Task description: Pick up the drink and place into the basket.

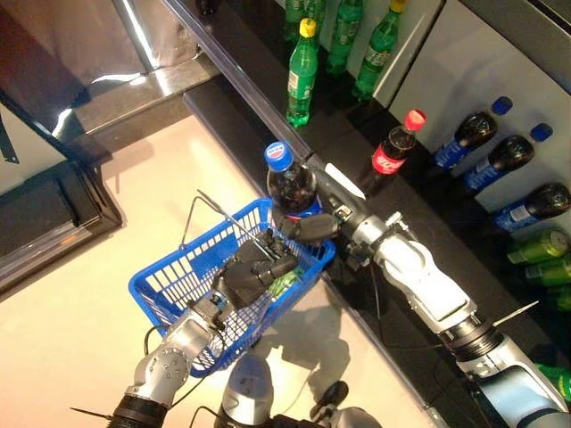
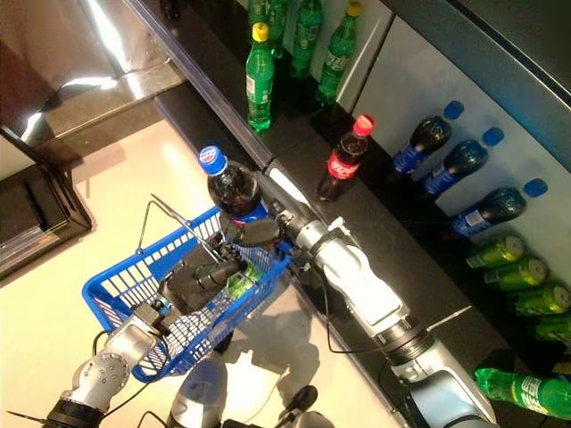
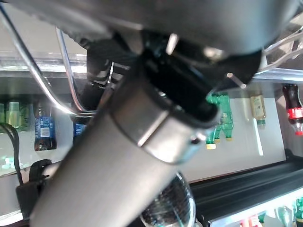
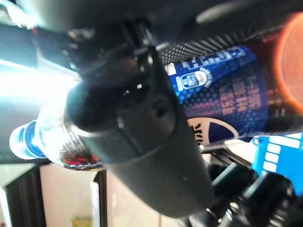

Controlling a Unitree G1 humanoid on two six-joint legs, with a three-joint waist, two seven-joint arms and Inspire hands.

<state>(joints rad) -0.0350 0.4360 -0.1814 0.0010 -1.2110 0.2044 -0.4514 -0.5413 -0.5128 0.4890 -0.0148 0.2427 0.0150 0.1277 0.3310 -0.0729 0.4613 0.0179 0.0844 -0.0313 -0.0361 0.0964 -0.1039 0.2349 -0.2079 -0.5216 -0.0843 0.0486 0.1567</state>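
My left hand (image 1: 254,272) is curled round the wire handle of the blue basket (image 1: 169,290), holding it up over the pale floor (image 1: 80,321) on the left. Just right of that, at the basket's far right corner, my right hand (image 1: 312,227) is wrapped round the dark cola bottle with the blue cap (image 1: 290,183), which stands upright above the rim, its base hidden behind the basket wall. Further right, on the dark shelf (image 1: 357,134), stand green bottles (image 1: 302,76) and a red-capped cola bottle (image 1: 395,147), with more bottles standing upright at the far right (image 1: 508,156).
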